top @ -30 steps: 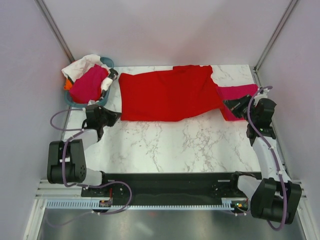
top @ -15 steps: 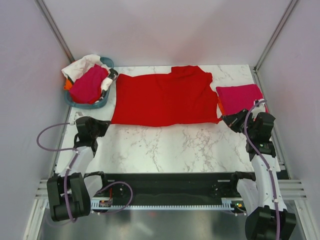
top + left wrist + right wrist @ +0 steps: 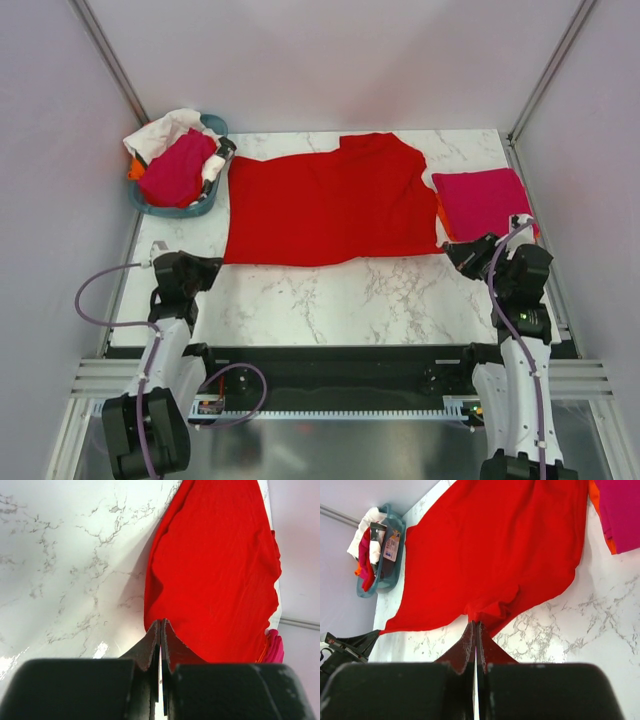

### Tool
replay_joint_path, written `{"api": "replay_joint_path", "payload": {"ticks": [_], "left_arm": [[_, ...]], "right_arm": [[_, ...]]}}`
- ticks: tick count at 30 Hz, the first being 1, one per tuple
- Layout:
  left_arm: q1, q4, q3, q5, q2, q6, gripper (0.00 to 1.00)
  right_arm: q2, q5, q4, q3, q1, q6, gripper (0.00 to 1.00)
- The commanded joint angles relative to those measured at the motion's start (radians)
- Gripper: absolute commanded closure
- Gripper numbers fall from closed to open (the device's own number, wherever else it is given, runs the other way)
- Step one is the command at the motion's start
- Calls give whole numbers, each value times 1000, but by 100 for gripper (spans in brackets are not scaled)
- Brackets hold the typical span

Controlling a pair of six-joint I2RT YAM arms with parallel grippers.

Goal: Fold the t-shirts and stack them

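Note:
A bright red t-shirt [image 3: 330,200] lies spread flat across the far half of the marble table. My left gripper [image 3: 215,264] is shut on its near left corner, and the jaw tips pinch that red corner in the left wrist view [image 3: 161,622]. On the other side my right gripper [image 3: 449,248] is shut on the near right corner, where the cloth [image 3: 495,550] bunches at the tips [image 3: 475,624]. A folded magenta-pink t-shirt [image 3: 482,198] lies on an orange one at the far right, just past the red shirt's edge.
At the far left corner stands a teal oval tub [image 3: 205,207] heaped with white, magenta and orange shirts. The marble table [image 3: 330,300] is bare between the red shirt and the arm bases. Walls close in the table's left, right and far sides.
Both grippers have drawn back toward the near edge, pulling the red shirt with them. The shirt now lies flatter and squarer, and it no longer covers the folded magenta shirt.

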Motion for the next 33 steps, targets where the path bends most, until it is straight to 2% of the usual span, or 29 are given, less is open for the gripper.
{"api": "replay_joint_path", "payload": {"ticks": [1, 10, 14, 20, 33], "left_arm": [[5, 9, 9, -20, -3, 5, 98], [2, 33, 114, 1, 151, -5, 98], [3, 36, 152, -3, 195, -8, 98], [-5, 50, 207, -17, 286, -31, 98], [-41, 69, 315, -54, 440, -56, 98]], "right_arm": [[3, 30, 22, 21, 1, -5, 100], [295, 73, 168, 168, 17, 48, 100], [449, 168, 220, 249, 112, 59, 100], [693, 175, 240, 450, 151, 61, 100], [965, 162, 194, 740, 171, 33, 100]]}}
